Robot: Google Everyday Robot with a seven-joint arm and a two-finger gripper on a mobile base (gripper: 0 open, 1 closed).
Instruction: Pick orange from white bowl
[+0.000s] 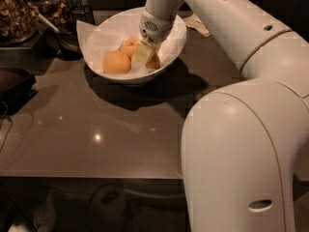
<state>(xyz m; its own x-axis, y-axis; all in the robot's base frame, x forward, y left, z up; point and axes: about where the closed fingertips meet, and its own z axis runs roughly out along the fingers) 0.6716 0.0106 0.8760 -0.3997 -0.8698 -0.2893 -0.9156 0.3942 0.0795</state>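
Grey counter (96,129), white bowl (126,78) (oranges (116,62)), gripper (146,52) inside

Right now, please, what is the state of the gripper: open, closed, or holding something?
gripper: down inside the large glossy white bowl, among the round pale yellow-orange fruits; whether it is open, closed or holding one cannot be told.

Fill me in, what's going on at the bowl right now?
The robot's arm reaches down into the white bowl on the table, with its claw low among three oranges. The left orange lies in plain view, the back orange sits behind it, and the third orange is mostly hidden by the claw. No orange is out of the bowl yet, and it is not possible to tell whether one is gripped.
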